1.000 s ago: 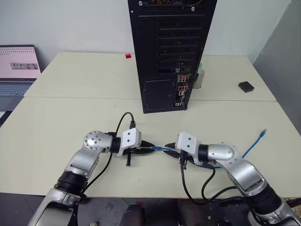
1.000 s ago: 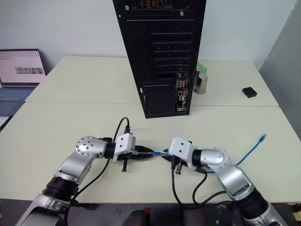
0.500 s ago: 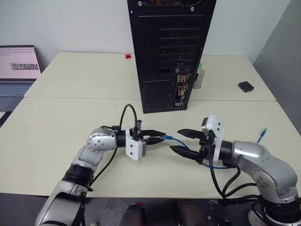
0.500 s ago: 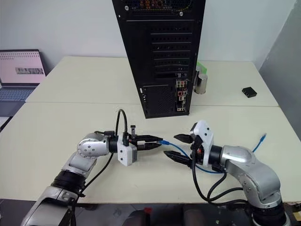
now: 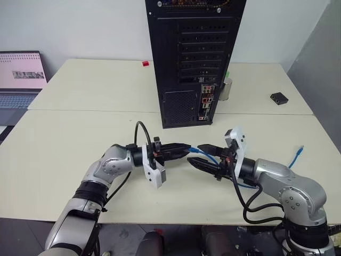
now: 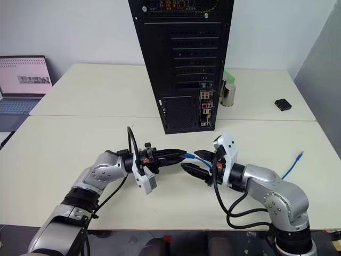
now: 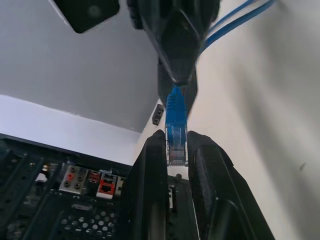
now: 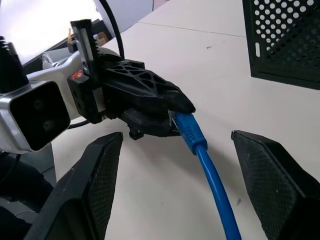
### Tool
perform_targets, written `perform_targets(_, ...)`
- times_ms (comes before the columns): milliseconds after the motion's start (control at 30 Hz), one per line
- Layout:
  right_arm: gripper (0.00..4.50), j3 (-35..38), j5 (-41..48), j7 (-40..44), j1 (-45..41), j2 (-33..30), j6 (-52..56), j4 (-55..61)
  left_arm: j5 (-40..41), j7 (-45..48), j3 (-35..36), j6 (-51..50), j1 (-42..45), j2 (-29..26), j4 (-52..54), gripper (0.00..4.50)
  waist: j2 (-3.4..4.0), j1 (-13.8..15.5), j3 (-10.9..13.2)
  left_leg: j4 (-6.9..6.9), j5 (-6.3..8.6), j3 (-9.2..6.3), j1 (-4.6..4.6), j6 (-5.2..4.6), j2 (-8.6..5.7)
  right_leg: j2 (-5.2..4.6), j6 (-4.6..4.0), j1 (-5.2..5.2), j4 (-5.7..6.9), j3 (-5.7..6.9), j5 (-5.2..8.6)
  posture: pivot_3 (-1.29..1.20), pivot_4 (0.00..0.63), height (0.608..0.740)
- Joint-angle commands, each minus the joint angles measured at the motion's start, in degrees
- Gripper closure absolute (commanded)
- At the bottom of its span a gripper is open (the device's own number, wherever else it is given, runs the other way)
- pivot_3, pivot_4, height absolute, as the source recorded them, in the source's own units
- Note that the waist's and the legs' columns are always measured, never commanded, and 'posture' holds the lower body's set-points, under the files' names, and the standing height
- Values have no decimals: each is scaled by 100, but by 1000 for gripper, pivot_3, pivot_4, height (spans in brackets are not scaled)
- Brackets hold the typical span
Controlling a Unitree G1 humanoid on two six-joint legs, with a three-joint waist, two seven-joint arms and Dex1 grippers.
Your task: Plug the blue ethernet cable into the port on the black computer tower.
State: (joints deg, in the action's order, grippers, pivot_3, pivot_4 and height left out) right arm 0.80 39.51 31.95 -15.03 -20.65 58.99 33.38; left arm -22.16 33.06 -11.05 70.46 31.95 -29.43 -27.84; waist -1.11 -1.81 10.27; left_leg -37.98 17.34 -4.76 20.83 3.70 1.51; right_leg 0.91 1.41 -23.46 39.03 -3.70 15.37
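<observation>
Left gripper point(image 5: 184, 149) pinches cable point(image 5: 205, 156) plug, frame centre; right gripper point(image 5: 203, 158) spread around cable; tower point(image 5: 192, 58) behind, laptop point(image 5: 20, 80) far left.

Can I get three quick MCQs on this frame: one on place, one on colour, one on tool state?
1. Where is the laptop?
A. far left
B. behind the tower
C. under the right arm

2. What colour is the cable?
A. black
B. blue
C. red

3. What state is the left tool in?
A. open, empty
B. shut on the cable's plug end
C. shut, empty

Answers:
1 A, it sits at the far left edge, left of the black computer tower.
2 B, light blue along its length.
3 B, its fingers pinch the plug; the right tool stands open around the cord.
</observation>
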Motion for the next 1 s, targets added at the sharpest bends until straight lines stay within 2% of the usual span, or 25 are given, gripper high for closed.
perform_targets(33, 1008, 17, 163, -15, -138, 41, -189, 19, -162, -338, -17, 66, 147, -91, 29, 4231, 0, 0, 0, 0, 0, 0, 0, 0, 0, 0, 0, 0, 0, 0, 0, 0, 150, 740)
perform_targets(100, 1377, 30, 209, 5, -158, 49, -211, -9, -226, -435, -49, 61, 153, -117, 46, 4231, 0, -1, 0, 0, 0, 0, 0, 0, 0, 0, 0, 0, 0, 0, 0, 0, 150, 740)
perform_targets(267, 2733, 59, 319, -20, -205, 69, -195, -31, -287, -602, -117, 59, 134, -162, 115, 4231, 0, -1, 0, 0, 0, 0, 0, 0, 0, 0, 0, 0, 0, 1, 0, 0, 150, 740)
perform_targets(533, 4341, -1, 383, -71, -252, 31, -179, -90, -305, -803, -235, 32, 95, -231, 204, 4231, 0, 0, 0, 1, 0, 0, 0, 0, 0, 0, 0, 0, 0, 1, 0, 0, 150, 740)
perform_targets(567, 4457, -4, 389, -73, -259, 27, -175, -99, -325, -828, -236, 32, 99, -230, 213, 4231, 0, 0, 0, 1, 0, 0, 0, 0, 0, 0, 0, 0, 0, 1, 0, 0, 150, 740)
perform_targets(767, 4482, -7, 425, -68, -286, 9, -137, -140, -477, -1023, -192, 78, 103, -217, 203, 4231, 0, -1, 0, 1, 0, -1, 0, 0, 0, 0, 0, 0, 0, 2, 0, 0, 150, 740)
perform_targets(900, 4482, 23, 491, -29, -295, -59, -66, -161, -189, -939, -351, -44, 85, -228, 122, 4231, 0, -1, 0, 1, 0, -1, 0, 0, 0, 0, 0, 0, 0, 2, 0, 0, 150, 740)
perform_targets(933, 4482, 26, 503, -26, -295, -82, -54, -164, -57, -872, -409, -108, 79, -235, 106, 3531, 0, -1, 0, 1, 0, 0, 0, 0, 0, 0, 0, 0, 0, 2, 0, 0, 150, 740)
perform_targets(1000, 4487, 19, 504, -23, -303, -133, -50, -172, 107, -787, -480, -240, 71, -253, 91, 3172, 0, -1, 0, 1, 0, -1, 0, 0, 0, 0, 0, 0, 0, 1, 0, 0, 150, 740)
